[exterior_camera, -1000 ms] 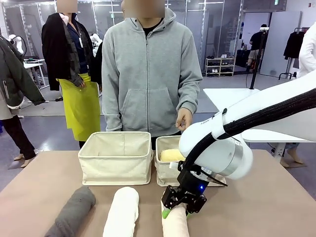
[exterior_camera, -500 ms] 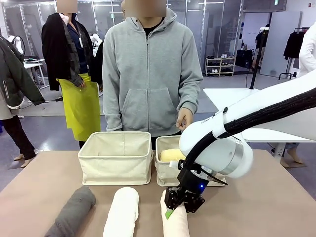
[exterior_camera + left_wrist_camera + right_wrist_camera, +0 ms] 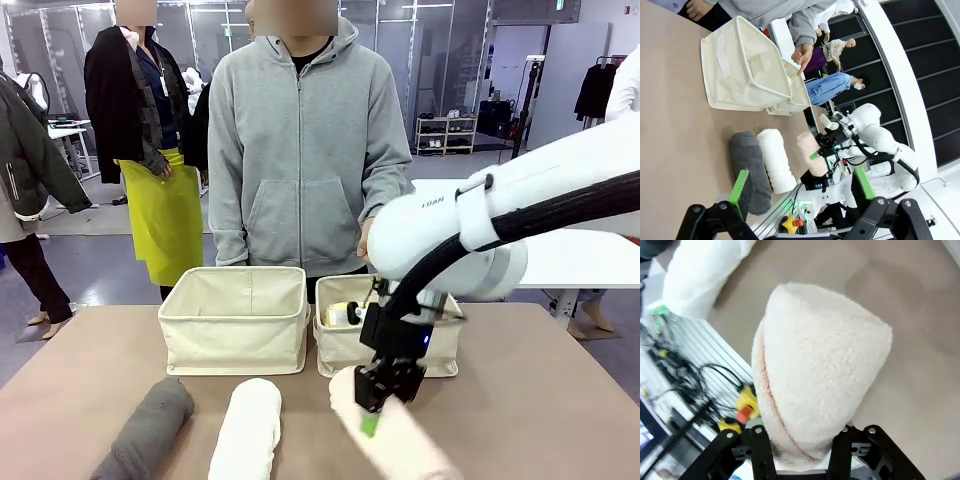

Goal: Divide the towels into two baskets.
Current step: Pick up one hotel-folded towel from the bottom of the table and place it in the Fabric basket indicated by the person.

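A brown table is seen from the robot's side, with a person in a grey hooded sweatshirt standing at the far edge. Two rectangular cream-beige canvas baskets sit side by side on the far half. The left basket shows nothing over its rim. The right basket holds a pale yellow rolled terry towel.

The right gripper, black with green pads, is clamped across a cream-peach rolled terry towel just in front of the right basket. The roll slants, its far end raised above the tabletop and its near end running out of the bottom of the front view.

On the near left of the table lie a dark grey rolled terry towel and, just beside it to the right, a white rolled terry towel, both flat.

The left gripper hangs at the near left with its fingers spread wide apart, holding nothing.
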Available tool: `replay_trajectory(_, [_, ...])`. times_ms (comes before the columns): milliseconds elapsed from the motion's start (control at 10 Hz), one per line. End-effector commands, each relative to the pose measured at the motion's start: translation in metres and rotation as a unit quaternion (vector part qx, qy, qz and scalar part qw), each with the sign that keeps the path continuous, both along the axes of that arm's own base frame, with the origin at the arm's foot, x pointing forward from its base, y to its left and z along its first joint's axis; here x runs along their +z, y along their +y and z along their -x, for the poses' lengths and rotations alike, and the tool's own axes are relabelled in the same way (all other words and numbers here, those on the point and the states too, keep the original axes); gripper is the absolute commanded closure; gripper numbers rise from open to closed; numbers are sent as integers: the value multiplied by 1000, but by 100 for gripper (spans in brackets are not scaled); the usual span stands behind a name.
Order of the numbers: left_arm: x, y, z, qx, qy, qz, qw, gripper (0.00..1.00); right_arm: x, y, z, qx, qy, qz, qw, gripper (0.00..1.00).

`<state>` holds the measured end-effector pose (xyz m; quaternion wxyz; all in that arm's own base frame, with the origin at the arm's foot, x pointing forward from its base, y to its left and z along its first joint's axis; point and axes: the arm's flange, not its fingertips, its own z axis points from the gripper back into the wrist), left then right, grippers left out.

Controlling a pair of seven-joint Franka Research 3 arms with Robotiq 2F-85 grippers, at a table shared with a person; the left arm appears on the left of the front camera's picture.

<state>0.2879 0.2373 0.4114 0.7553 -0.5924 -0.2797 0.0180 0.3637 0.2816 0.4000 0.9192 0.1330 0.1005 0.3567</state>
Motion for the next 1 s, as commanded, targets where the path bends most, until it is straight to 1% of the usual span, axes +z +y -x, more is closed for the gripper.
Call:
replay_trajectory(0, [1, 1, 3, 1, -8, 6, 1000, 0, 40, 2, -8, 167, -73, 43, 982, 88])
replay_trajectory(100, [1, 1, 3, 1, -8, 6, 1000, 0, 45, 3, -5, 257, -93, 78, 959, 88])
replay_trajectory(200, [1, 1, 3, 1, -8, 6, 1000, 0, 48, 5, 4, 293, -107, 93, 946, 88])
replay_trajectory(300, [1, 1, 3, 1, -8, 6, 1000, 0, 45, 8, 12, 300, -133, 96, 940, 88])
replay_trajectory(400, [1, 1, 3, 1, -8, 6, 1000, 0, 43, 6, 18, 297, -159, 75, 938, 88])
replay_trajectory(500, [1, 1, 3, 1, -8, 6, 1000, 0, 55, 8, 4, 274, -91, 108, 951, 88])
replay_trajectory(700, [1, 1, 3, 1, -8, 6, 1000, 0, 55, 8, 4, 274, -91, 108, 951, 88])
replay_trajectory(800, [1, 1, 3, 1, -8, 6, 1000, 0, 50, 10, 6, 292, -111, 106, 944, 61])
replay_trajectory(900, [1, 1, 3, 1, -8, 6, 1000, 0, 61, 10, 11, 323, -177, 127, 921, 61])
